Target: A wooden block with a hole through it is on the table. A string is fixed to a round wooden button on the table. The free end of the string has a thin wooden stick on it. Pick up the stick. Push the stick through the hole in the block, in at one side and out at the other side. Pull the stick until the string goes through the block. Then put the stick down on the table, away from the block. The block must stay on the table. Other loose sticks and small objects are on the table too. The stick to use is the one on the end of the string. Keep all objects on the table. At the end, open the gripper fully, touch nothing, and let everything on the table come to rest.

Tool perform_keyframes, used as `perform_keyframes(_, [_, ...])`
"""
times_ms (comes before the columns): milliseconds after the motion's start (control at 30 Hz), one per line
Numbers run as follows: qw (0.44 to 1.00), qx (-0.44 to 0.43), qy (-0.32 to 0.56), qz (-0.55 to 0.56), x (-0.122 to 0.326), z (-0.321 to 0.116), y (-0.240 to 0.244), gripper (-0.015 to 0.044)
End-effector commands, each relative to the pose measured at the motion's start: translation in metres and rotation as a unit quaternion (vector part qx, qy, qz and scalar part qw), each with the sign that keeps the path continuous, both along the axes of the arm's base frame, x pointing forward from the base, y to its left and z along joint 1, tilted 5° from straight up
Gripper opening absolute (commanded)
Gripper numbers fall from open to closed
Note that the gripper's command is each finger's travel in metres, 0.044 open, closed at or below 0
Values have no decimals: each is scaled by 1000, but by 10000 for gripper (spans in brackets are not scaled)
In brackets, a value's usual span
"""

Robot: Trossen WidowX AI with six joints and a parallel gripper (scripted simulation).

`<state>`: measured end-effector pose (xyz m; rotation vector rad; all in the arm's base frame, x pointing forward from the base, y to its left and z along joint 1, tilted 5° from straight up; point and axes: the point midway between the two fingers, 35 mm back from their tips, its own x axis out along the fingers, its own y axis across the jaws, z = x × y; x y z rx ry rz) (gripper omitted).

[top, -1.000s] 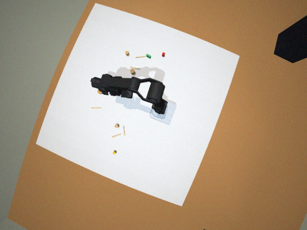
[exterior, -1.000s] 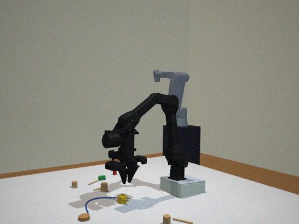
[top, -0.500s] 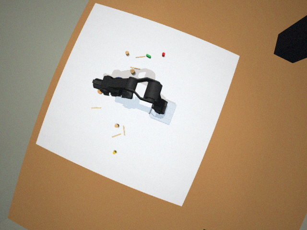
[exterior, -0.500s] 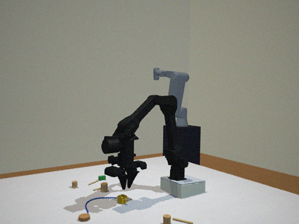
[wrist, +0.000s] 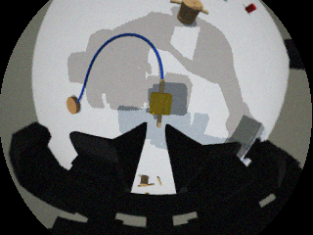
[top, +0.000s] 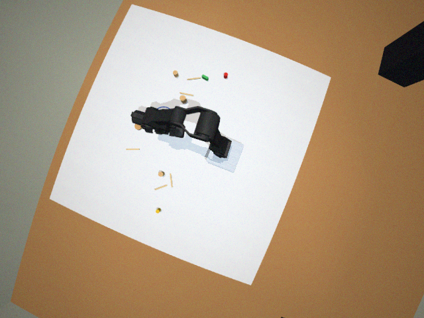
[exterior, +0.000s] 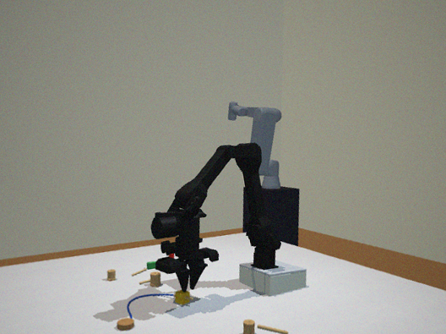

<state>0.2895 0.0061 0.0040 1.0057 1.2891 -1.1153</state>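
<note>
The yellow block [exterior: 182, 296] [wrist: 160, 104] stands on the table. The thin wooden stick [wrist: 161, 86] sits in its hole, one end showing on each side. The blue string [top: 163, 107] [exterior: 141, 296] [wrist: 129, 34] joins the stick's far end in the wrist view and arcs to the round wooden button [top: 138, 126] [exterior: 125, 324] [wrist: 73, 105]. My gripper [exterior: 188, 289] [wrist: 156, 125] points down just above the block, its fingers partly open with nothing between them. The stick's near end shows by the fingertips in the wrist view. The arm hides the block in the top view.
Wooden cylinders [top: 183, 98] [top: 175, 73] [top: 161, 173] stand around. Loose sticks [top: 132, 149] [top: 186, 94] [top: 171, 180] lie about, with others near. A green piece [top: 205, 77] and a red one [top: 225, 75] lie at the back, a yellow one [top: 158, 210] on the opposite side.
</note>
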Motion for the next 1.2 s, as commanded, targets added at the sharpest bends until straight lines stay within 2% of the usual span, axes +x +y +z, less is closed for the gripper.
perform_keyframes(0, [1000,3,2,-1,-2,-9,0,122])
perform_keyframes(700, [1000,3,2,-1,-6,-32,-1,122])
perform_keyframes(867, [1000,0,2,-3,-5,-30,-2,0])
perform_keyframes(1167, [1000,-6,1,-1,-5,-31,-1,0])
